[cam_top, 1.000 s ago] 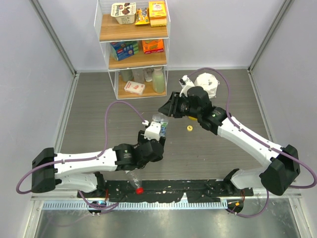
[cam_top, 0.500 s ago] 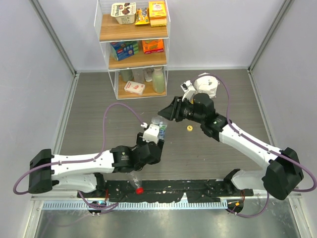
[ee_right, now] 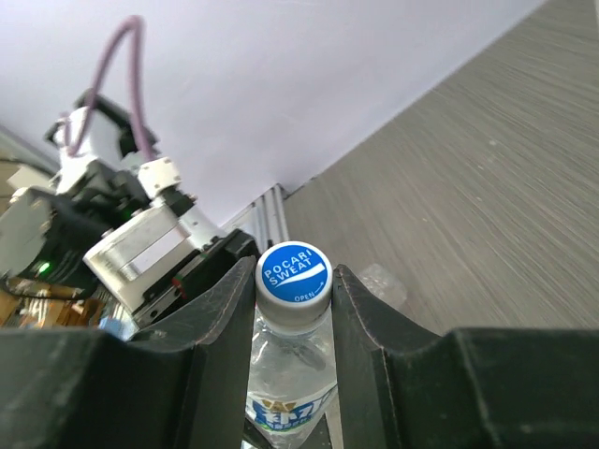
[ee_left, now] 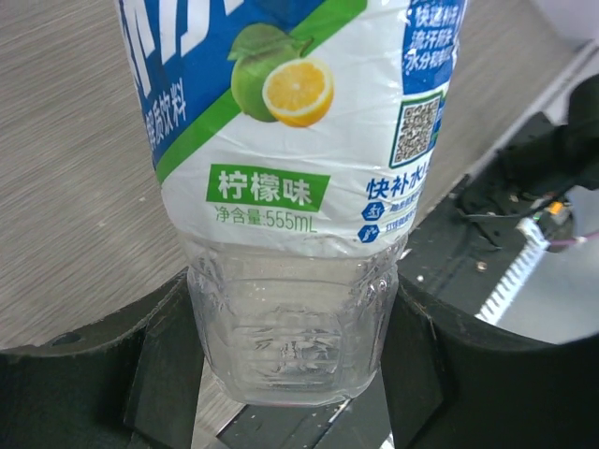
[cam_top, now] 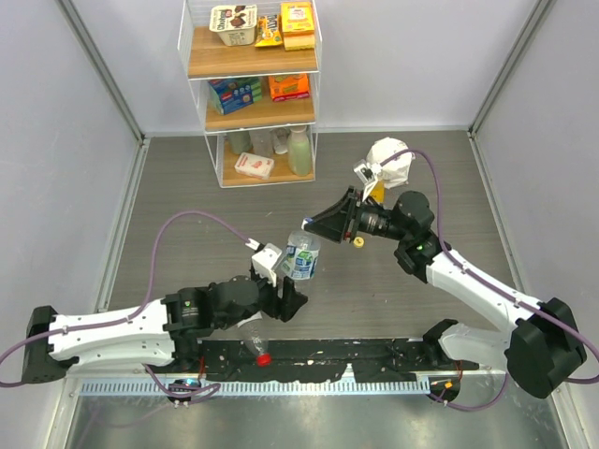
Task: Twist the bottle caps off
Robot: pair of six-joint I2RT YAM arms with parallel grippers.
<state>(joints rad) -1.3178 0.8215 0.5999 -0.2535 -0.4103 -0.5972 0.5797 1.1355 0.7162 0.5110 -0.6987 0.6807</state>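
My left gripper [cam_top: 285, 271] is shut on the base of the clear bottle with the blue label [cam_top: 301, 255]. In the left wrist view the bottle [ee_left: 290, 187] fills the frame, its base squeezed between both fingers [ee_left: 164, 365]. My right gripper [cam_top: 313, 224] is shut on the bottle's white cap with a blue top [ee_right: 293, 283], and both fingers [ee_right: 225, 323] touch its sides. A loose yellow cap [cam_top: 357, 242] lies on the table under the right arm. A clear bottle [cam_top: 251, 340] with a red cap [cam_top: 265, 358] lies at the near edge.
A wire shelf [cam_top: 253, 94] with boxes and a pale green bottle [cam_top: 299, 152] stands at the back. A white crumpled object [cam_top: 393, 161] lies at the back right. A black strip [cam_top: 328, 354] runs along the near edge.
The left arm has drawn back toward the near left, bringing the bottle a little nearer. The right gripper has followed it up and now grips the cap.
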